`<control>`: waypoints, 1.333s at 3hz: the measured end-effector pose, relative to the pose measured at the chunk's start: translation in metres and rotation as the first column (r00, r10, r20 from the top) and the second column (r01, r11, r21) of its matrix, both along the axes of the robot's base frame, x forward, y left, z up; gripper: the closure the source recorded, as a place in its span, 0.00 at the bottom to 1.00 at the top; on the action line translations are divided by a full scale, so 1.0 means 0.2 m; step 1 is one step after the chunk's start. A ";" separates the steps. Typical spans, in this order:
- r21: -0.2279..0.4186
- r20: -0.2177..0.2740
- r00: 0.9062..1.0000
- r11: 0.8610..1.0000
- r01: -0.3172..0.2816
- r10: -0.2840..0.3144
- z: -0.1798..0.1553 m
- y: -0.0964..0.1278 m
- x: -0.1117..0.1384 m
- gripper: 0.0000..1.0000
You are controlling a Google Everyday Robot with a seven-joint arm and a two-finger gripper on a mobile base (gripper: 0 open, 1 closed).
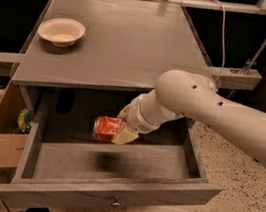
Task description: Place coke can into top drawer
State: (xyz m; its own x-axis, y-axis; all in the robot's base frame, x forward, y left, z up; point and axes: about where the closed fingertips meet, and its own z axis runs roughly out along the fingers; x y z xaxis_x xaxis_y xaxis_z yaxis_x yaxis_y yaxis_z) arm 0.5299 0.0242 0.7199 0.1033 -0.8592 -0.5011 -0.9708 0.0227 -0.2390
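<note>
Gripper (121, 127): over the open top drawer (107, 196) | jaws: clamped on coke can (103, 127) | can: lying sideways, held clear of drawer floor

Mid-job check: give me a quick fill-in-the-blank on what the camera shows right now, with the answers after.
The top drawer stands ___.
The claw holds the coke can ___ its floor, not touching it.
The only thing on the cabinet top is a cream ___.
Missing words: open; above; bowl.
</note>
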 end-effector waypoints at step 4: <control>-0.006 -0.036 0.999 1.000 -0.004 0.004 -0.31 -0.13 0.10 1.00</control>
State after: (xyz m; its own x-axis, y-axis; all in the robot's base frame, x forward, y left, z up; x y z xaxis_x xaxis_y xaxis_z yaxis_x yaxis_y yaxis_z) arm 0.5498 -0.0010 0.6587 0.0889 -0.8616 -0.4997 -0.9788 0.0174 -0.2042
